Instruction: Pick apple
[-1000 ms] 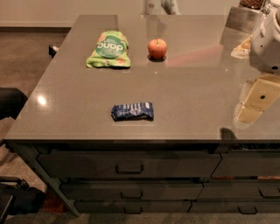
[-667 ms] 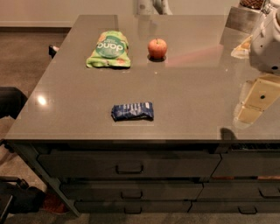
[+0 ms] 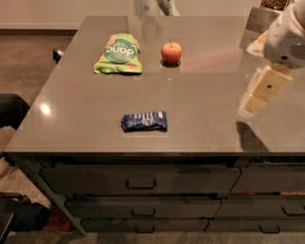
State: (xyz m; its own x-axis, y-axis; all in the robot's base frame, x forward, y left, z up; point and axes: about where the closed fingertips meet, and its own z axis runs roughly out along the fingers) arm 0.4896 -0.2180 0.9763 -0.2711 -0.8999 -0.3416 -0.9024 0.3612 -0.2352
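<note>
Countertop contents lie exactly as they did 1 second ago; only the robot moves. White arm segments fill the upper right of the frame. The gripper, cropped by the right edge at upper right, has slid leftward, but is still to the right of the apple. It is wide open. The apple rests untouched in the upper centre, so the approach looks unfinished: the gripper likely needs to realign and descend. A green snack bag lies near the apple's left, apart from it. A blue packet sits lower centre, well clear.
</note>
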